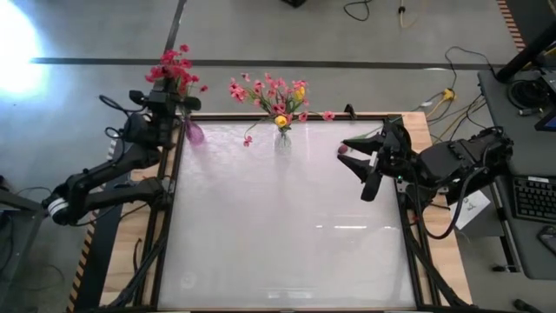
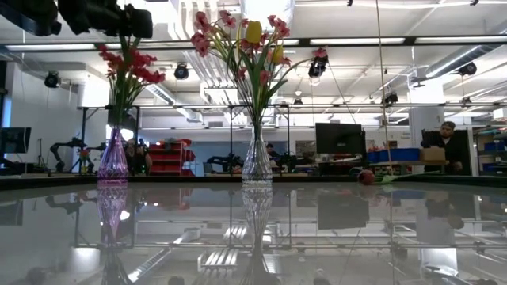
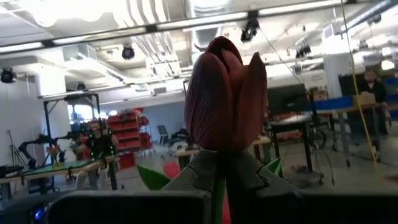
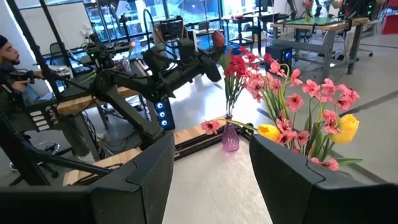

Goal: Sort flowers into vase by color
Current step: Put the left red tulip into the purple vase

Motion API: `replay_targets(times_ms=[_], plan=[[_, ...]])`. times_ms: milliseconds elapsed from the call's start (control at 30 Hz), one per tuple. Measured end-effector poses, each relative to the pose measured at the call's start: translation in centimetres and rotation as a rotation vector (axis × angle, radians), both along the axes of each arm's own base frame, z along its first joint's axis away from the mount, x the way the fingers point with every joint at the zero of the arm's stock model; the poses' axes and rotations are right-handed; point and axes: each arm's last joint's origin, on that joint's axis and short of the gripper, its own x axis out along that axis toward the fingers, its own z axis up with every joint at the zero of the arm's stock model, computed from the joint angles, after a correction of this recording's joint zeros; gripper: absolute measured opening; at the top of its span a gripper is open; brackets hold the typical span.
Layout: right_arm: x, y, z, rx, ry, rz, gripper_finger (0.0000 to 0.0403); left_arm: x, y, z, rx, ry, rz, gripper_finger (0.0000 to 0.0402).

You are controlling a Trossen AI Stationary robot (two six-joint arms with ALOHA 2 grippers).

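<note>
The left gripper (image 1: 167, 97) was clamped on a dark-red bud (image 3: 225, 93), holding it up right above the purple vase (image 1: 194, 133) with the red flowers (image 1: 174, 68). This looked like the dropping-in step. Next, the stem had to go straight down into the narrow neck. The right gripper (image 1: 365, 163) waited with fingers apart high above the table. Pink and yellow flowers (image 1: 276, 94) stood in the clear vase (image 1: 283, 139)

No text, label, brand, number or sign can be read in any of the four views; the screens and boxes in the room behind are too small to read.
</note>
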Motion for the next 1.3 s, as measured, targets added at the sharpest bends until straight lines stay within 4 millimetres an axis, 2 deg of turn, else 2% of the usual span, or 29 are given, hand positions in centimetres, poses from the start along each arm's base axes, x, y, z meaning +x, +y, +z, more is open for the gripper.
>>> replay_targets(times_ms=[333, 600, 833, 967, 1133, 1300], plan=[[-0.2, -0.1, 0.4, 0.000, -0.005, 0.001, 0.0201, 0.2, 0.2, -3.0, -0.089, 0.062, 0.010, 0.0000], [-0.3, -0.1, 0.6, -0.016, -0.004, -0.004, 0.0201, -0.3, 0.3, -5.5, -0.203, 0.044, 0.185, 0.0000], [-0.3, -0.2, 0.6, 0.019, -0.018, -0.011, 0.0201, 0.2, 0.8, -7.5, -0.415, 0.053, 0.093, 0.0031], [-0.3, -0.2, 0.5, 0.025, -0.019, -0.012, 0.0206, 0.4, 1.3, -7.3, -0.547, 0.051, 0.032, 0.0078], [-0.4, -0.2, 0.0, 0.057, 0.013, -0.019, 0.0240, 0.2, 1.5, -5.3, -0.590, 0.059, 0.043, 0.0149], [-0.6, -0.3, -1.1, 0.095, 0.096, -0.023, 0.0285, -0.4, 0.8, -3.2, -0.709, 0.105, 0.036, 0.0210]])
